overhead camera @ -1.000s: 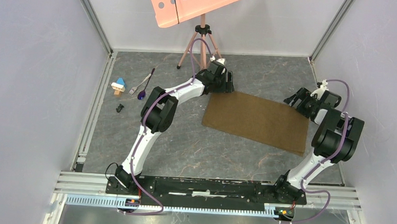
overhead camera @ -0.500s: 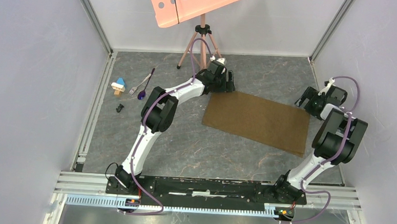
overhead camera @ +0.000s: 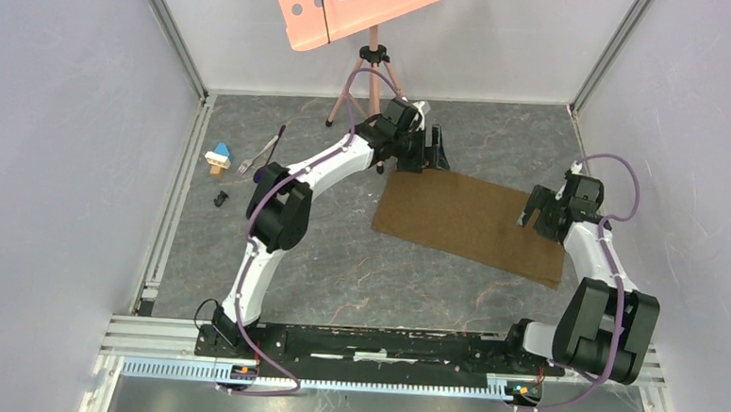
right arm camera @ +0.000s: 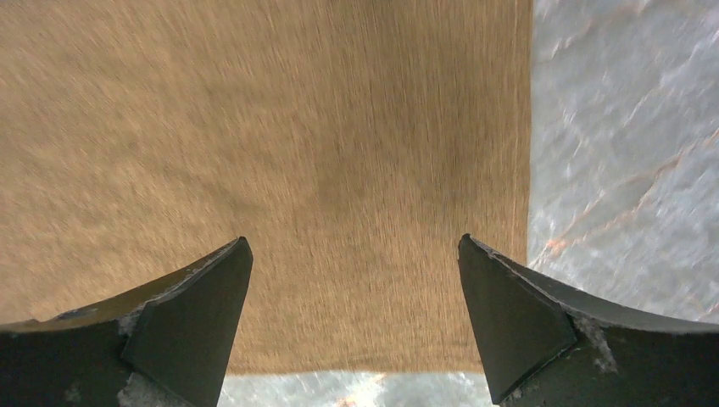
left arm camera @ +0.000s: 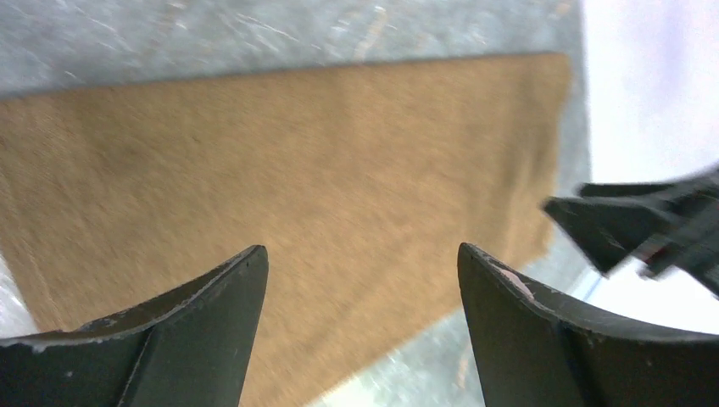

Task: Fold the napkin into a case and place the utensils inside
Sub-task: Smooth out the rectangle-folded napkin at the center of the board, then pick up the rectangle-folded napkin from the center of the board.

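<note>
The napkin [overhead camera: 474,223] lies flat on the grey marbled table [overhead camera: 340,261] as an olive-brown rectangle, its long sides running slightly askew, and it serves as the landmark here. The left gripper [overhead camera: 437,151] hovers just off the napkin's far left corner with its jaws spread wide and nothing between them; in its wrist view the 2 dark fingers [left arm camera: 203,314] frame bare cloth [left arm camera: 322,170], blurred. The right gripper [overhead camera: 531,213] hangs over the napkin's right end, near the far right corner, jaws also wide apart and empty; its wrist view looks down on the cloth [right arm camera: 280,127] with the napkin's edge and grey table to the right. Neither gripper touches the cloth. The utensils lie well to the left of the napkin, beyond the left arm: the silver fork [overhead camera: 256,158] and the spoon [overhead camera: 268,154] with its purple bowl side by side. Farther left of the napkin sit a small blue, white and tan toy block [overhead camera: 218,157] and a tiny black piece [overhead camera: 220,198].
</note>
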